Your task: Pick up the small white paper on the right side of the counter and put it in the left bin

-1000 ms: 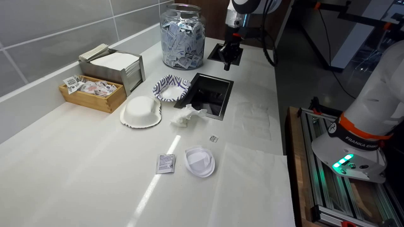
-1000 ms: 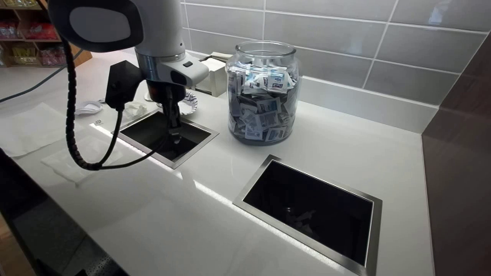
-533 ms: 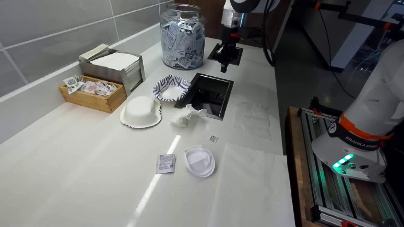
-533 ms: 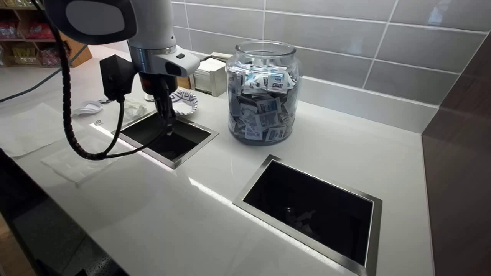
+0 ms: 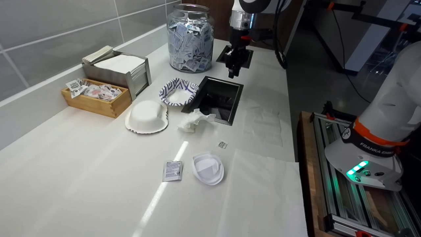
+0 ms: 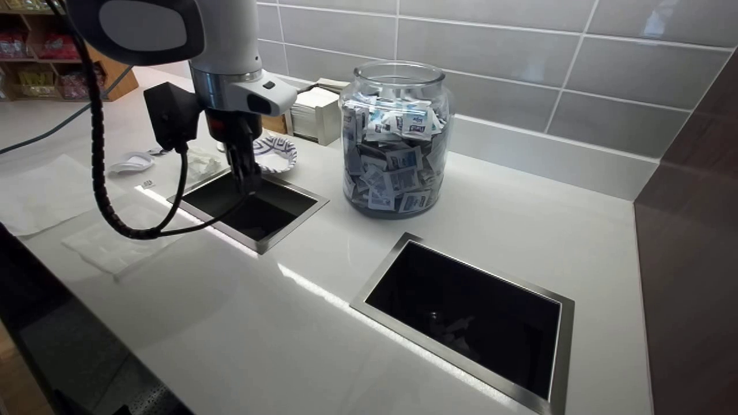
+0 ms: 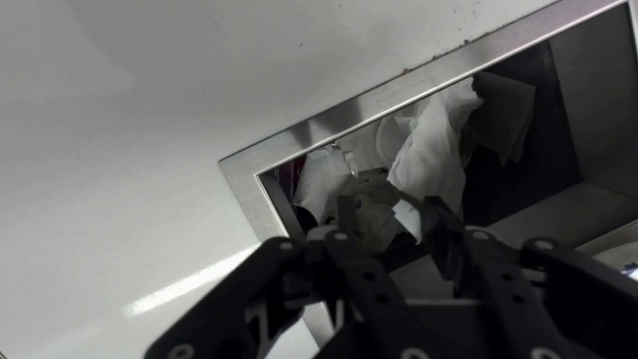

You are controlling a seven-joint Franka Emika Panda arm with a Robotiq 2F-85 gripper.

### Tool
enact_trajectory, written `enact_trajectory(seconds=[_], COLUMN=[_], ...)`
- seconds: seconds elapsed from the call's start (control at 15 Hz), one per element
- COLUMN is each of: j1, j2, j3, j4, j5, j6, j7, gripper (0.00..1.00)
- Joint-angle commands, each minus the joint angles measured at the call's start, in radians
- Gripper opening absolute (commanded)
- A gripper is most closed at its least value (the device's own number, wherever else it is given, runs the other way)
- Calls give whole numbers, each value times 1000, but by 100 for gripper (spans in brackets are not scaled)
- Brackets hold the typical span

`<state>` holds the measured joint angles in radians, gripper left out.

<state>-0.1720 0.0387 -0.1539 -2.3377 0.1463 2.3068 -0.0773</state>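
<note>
My gripper (image 5: 232,75) hangs above the counter at the edge of a sunken bin with a metal rim (image 5: 237,105). An exterior view also shows the gripper (image 6: 249,189) over that bin's rim (image 6: 292,225). In the wrist view, the gripper (image 7: 391,204) is open, its fingers apart above the bin (image 7: 334,117). A small white paper scrap (image 7: 408,219) shows beside the right finger; I cannot tell whether it touches the finger or lies below. Crumpled white paper (image 7: 433,149) lies inside the bin. A small printed white paper (image 5: 222,144) lies flat on the counter.
A glass jar of packets (image 5: 190,42) and a patterned bowl (image 5: 179,92) stand near the bin. A crumpled napkin (image 5: 195,120) lies at its edge. An upturned bowl (image 5: 147,117), a packet (image 5: 172,171) and a folded white cup (image 5: 208,168) lie nearby. Another bin (image 6: 568,340) is farther along.
My gripper has moved a short way over the bin, away from the far bin and toward the patterned bowl's side. The things on the counter have not moved.
</note>
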Motion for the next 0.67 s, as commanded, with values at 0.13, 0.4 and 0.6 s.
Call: enact_trajectory(seconds=[0.13,0.4,0.6], j1=[3,4,5], j2=[-24,-24,-24], j3=[0,1,0], j4=[-16,-17,-18], j5=[12,10,8], j6=[-26,-28,-28], j7=[-27,-28,-29], gripper=[87,100,100])
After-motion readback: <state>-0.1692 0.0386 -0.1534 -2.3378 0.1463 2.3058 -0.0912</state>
